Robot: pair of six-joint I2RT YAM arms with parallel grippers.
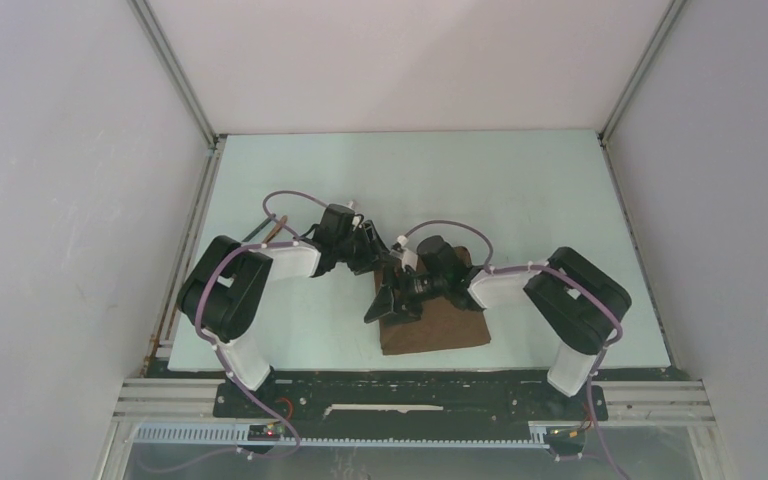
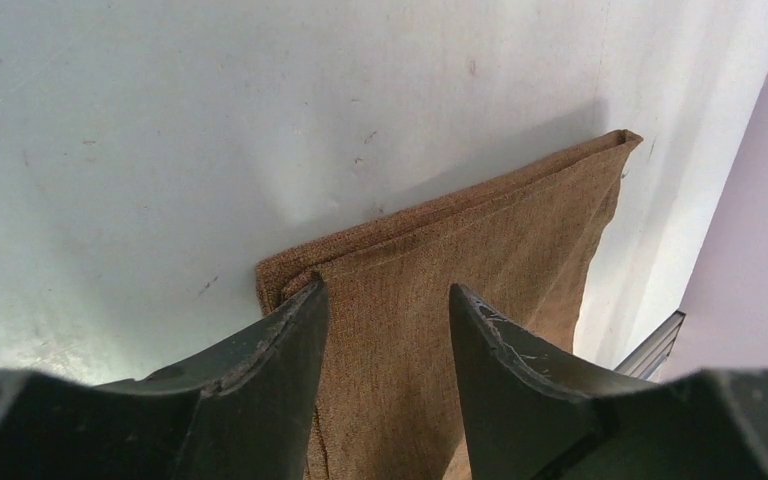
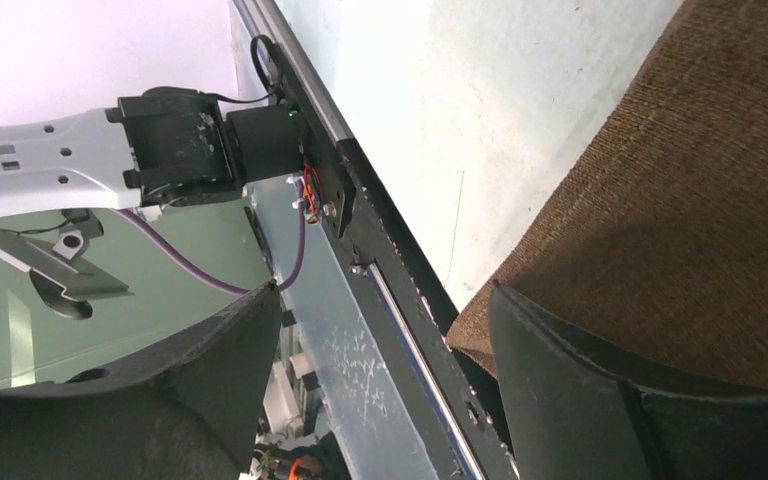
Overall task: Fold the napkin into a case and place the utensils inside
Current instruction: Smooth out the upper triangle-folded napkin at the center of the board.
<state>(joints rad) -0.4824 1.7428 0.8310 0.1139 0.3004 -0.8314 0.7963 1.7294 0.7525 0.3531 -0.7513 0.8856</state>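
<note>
The brown napkin (image 1: pixel 438 326) lies folded into a flat rectangle near the table's front edge. It also shows in the left wrist view (image 2: pixel 480 250) and the right wrist view (image 3: pixel 680 180). My left gripper (image 1: pixel 378 250) is open and empty, its fingers (image 2: pixel 290 340) just above the napkin's far left corner. My right gripper (image 1: pixel 388 300) is open and empty over the napkin's near left corner, with one finger (image 3: pixel 560 380) above the cloth and the other above the bare table left of it. A slim reddish-brown piece (image 1: pixel 270 230) shows behind the left arm. The fork is hidden.
The pale green table (image 1: pixel 520 190) is walled at the back and both sides. The black front rail (image 3: pixel 400 300) runs right beside the napkin's near edge. The left arm's base (image 3: pixel 110 160) shows in the right wrist view.
</note>
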